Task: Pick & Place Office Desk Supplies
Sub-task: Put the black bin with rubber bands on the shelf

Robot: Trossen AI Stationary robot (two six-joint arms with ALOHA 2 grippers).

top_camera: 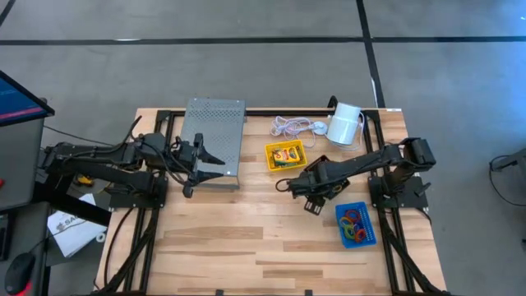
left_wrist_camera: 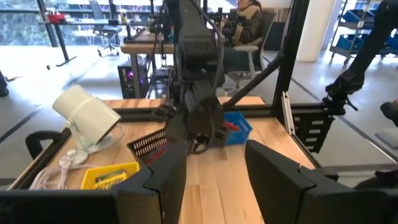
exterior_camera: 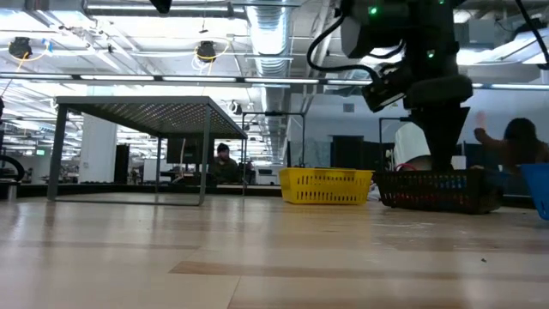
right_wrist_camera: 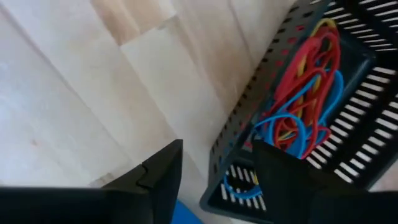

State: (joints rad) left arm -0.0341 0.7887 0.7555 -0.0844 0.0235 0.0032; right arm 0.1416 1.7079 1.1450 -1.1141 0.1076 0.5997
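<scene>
Right pincer [right_wrist_camera: 214,180] hovers at the black mesh tray [right_wrist_camera: 348,124], fingers apart around its wall — rubber bands [right_wrist_camera: 305,106] lie inside. Release step, I judge; next it must lift clear. Left pincer [top_camera: 215,164] waits open.

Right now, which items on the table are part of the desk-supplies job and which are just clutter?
Job items:
- yellow tray holding crayon boxes
- blue tray with rubber bands
- black mesh tray with rubber bands, under the right gripper

Lying about:
- white cord
- white cylinder
- grey perforated stand, by the waiting left gripper
</scene>
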